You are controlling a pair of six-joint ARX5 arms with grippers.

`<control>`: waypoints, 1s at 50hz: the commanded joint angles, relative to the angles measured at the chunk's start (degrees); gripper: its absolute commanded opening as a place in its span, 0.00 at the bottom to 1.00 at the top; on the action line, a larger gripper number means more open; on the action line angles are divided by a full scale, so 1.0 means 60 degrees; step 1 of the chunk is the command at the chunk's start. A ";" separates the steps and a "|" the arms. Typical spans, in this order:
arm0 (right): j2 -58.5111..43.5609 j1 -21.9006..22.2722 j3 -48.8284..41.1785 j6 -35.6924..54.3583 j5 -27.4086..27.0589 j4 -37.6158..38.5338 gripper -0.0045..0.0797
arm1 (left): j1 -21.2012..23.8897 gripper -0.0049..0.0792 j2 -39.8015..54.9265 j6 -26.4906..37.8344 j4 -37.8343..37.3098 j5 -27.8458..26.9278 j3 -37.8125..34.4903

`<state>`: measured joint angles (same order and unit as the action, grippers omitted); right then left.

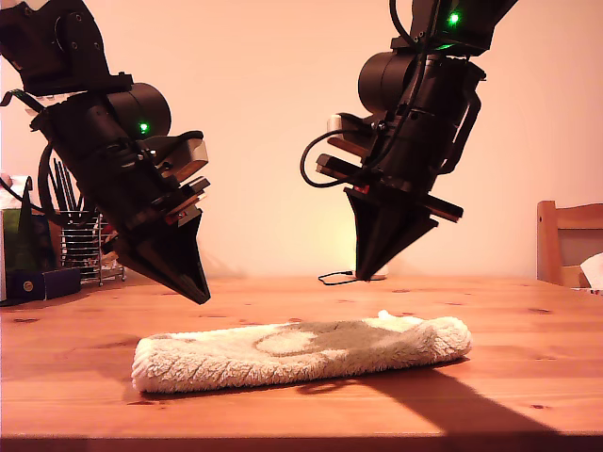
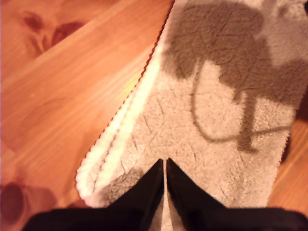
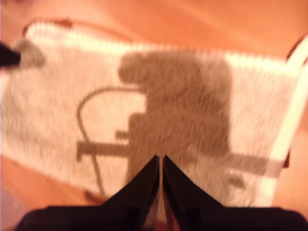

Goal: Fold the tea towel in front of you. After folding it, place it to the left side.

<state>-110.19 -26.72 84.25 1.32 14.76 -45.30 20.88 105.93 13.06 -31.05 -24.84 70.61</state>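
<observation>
place: home dining area | cues: wooden table (image 1: pixel 528 325), wooden chair (image 1: pixel 565 240), utensil holder (image 1: pixel 83 247)

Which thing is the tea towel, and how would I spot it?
Look at the wooden table, near its front edge, below the two black robot arms. The tea towel is the long, fluffy cream-white cloth lying folded there. Nothing else on the table is soft; the rack of dark utensils stands far back.

Both your arms are matte black with rounded cylindrical housings, each showing a small green LED. Each hand tapers to a black wedge of two pointed fingers: my first gripper (image 2: pixel 164 166), my second gripper (image 3: pixel 160 161). Black cables loop off the housings; pale grey blocks sit mid-arm.
</observation>
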 commanded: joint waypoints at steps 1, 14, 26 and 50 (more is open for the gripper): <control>-0.0634 -0.0051 -0.0098 -0.0047 0.0055 -0.0076 0.04 | 0.0022 0.03 0.0448 0.0080 0.0142 -0.0033 -0.0029; -0.1042 -0.0084 -0.0113 0.0084 -0.0080 -0.0211 0.04 | 0.0025 0.03 0.1122 0.0073 0.0215 -0.0033 -0.0029; -0.1719 -0.0102 -0.0117 0.0390 -0.0430 -0.0248 0.04 | 0.0084 0.03 0.1381 0.0036 -0.0222 -0.0022 -0.0029; -0.2011 -0.0233 -0.0113 0.0448 -0.0776 0.2430 0.04 | 0.1224 0.03 0.1526 -0.0044 -0.1566 -0.0714 -0.0029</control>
<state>-120.33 -27.16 84.40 4.34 10.09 -31.99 27.00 112.75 12.97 -40.27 -28.25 71.24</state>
